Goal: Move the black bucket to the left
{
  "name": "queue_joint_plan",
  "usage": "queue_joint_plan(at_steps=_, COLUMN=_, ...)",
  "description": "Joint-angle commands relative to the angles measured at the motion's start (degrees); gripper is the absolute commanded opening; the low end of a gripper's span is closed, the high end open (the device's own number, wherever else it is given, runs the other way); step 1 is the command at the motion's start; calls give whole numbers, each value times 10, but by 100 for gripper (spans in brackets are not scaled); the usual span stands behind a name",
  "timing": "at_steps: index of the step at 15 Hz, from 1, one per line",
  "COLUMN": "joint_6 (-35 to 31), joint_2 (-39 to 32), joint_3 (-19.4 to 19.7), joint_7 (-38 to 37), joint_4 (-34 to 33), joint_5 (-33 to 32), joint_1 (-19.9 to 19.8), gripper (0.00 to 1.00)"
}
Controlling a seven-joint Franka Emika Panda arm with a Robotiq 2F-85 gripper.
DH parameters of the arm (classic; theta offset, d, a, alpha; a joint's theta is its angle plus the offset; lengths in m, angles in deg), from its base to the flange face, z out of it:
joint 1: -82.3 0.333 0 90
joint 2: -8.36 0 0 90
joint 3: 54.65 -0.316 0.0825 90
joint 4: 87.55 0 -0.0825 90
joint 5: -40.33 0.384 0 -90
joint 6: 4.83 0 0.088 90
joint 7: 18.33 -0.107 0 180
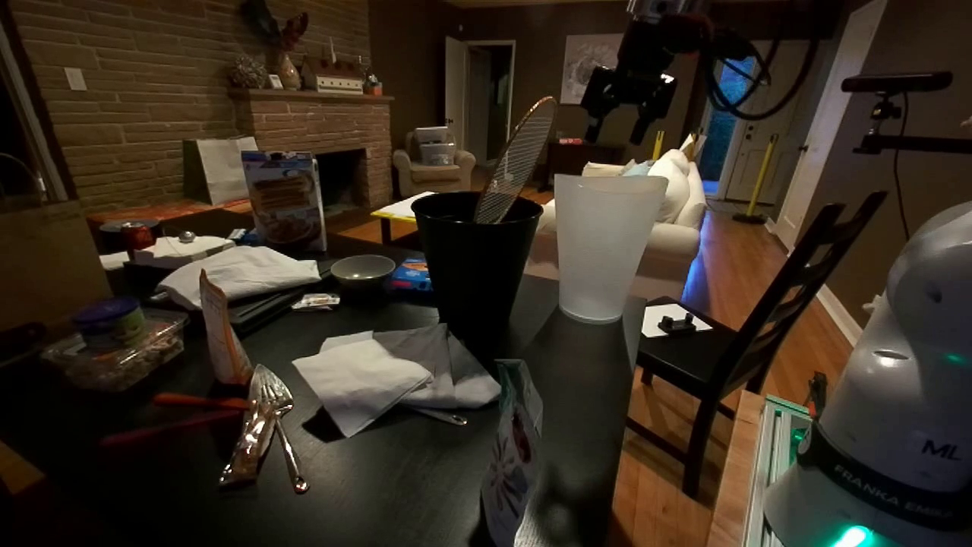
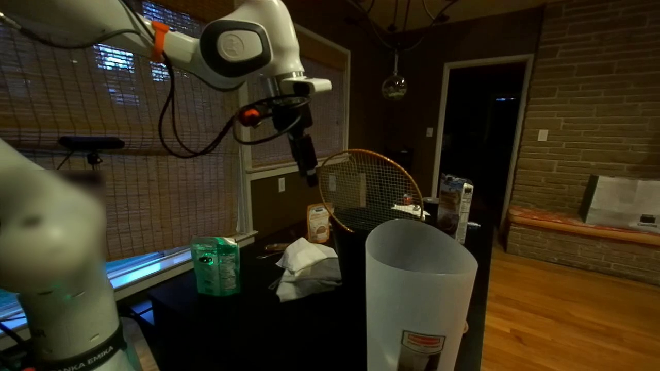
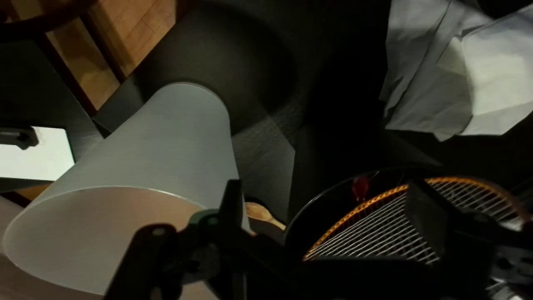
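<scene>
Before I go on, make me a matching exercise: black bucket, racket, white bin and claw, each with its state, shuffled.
1. Black bucket
2. Racket
3. White bin
4. Claw

A. Tilted, partly inside a container
B. Open, in mid-air
C. Upright, something poking out of its top
D. Has a label on its side

Pairs: 1-C; 2-A; 3-D; 4-B

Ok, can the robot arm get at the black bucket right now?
Probably yes: the gripper hangs open, higher than the black bucket, though the racket sticking out of it and the white bin alongside could crowd the approach.
</scene>
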Motion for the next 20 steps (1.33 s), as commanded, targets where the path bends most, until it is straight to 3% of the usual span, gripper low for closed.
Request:
queue_joint_plan(at_steps=1, joint_6=-6, joint_2=-119, joint_3=14, joint_7=-57, joint_4=-86, joint_5=16, joint_1=-31, gripper=100)
queue_joint_plan(at_steps=6, joint_6=-40, joint_2=-208, joint_3=23, joint_7=-167, joint_4=-92, joint_5=40, joint_1=-44, gripper=100)
queue_joint_plan(at_steps=9, joint_6=-111, joint_2=-167, joint_3=10, joint_7=-245, joint_4=-40, joint_5=44, joint_1=-43, gripper=100)
queue_joint_plan(at_steps=10, joint_6=-145, joint_2=-148, joint_3=0, joint_7=-261, joint_4=-23, joint_5=7, joint_1=-47, gripper=100)
queue_joint_plan(at_steps=11, joint_6=-103, joint_2=-199, joint_3=14, joint_7=-222, joint_4=-63, joint_5=27, joint_1=-42, gripper=100)
queue_joint_plan(at_steps=13, joint_6=-127, joint_2=-180, joint_3=5, joint_7=-241, joint_4=-50, joint_5=22, joint_1=-43, gripper=100)
queue_joint_plan(at_steps=18, joint_6=-206, joint_2=-170, joint_3=13, joint_7=-265, joint_4=2, joint_5=153, joint_1=-22, gripper=100)
queue_joint_plan(at_steps=20, joint_6=-283, joint_2=-168, joint_3=6, joint_7=-273, joint_4=36, joint_5=198, joint_1=-16, gripper=100)
